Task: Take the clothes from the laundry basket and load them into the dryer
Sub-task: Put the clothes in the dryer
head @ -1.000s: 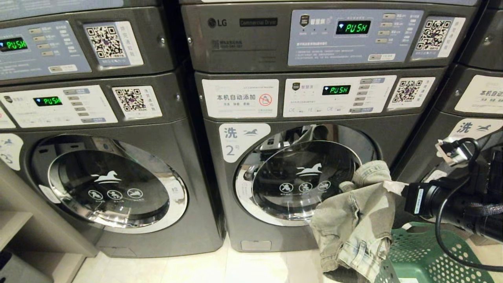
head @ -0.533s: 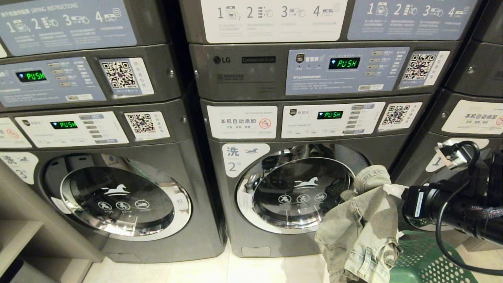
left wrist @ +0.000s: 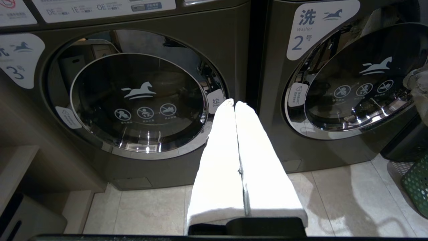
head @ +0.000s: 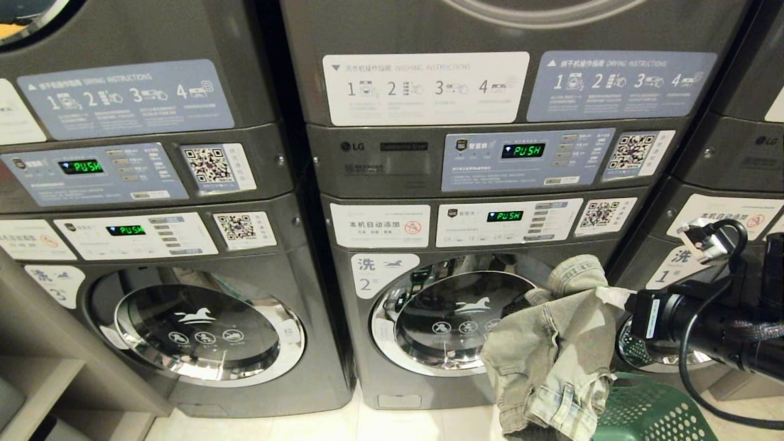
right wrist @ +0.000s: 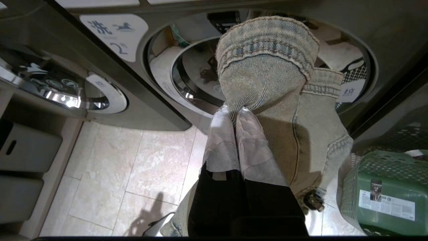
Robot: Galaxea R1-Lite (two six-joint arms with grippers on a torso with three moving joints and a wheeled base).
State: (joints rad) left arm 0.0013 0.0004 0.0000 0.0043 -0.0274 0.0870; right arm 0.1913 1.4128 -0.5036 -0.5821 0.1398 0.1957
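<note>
From right gripper (right wrist: 236,112) (pinched) hang clothes (head: 554,355).

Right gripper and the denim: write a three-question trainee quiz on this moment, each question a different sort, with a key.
1. True or false: the right gripper is shut on the denim garment.
2. The green laundry basket sits: A) on the floor below the hanging garment, B) on top of a machine, C) inside a drum.
3. Fill in: the left gripper holds ____.

Key:
1. True; its white-covered fingers pinch a fold of the cloth.
2. A.
3. Nothing; its fingers are pressed together, pointing between washer 3 and washer 2.
</note>
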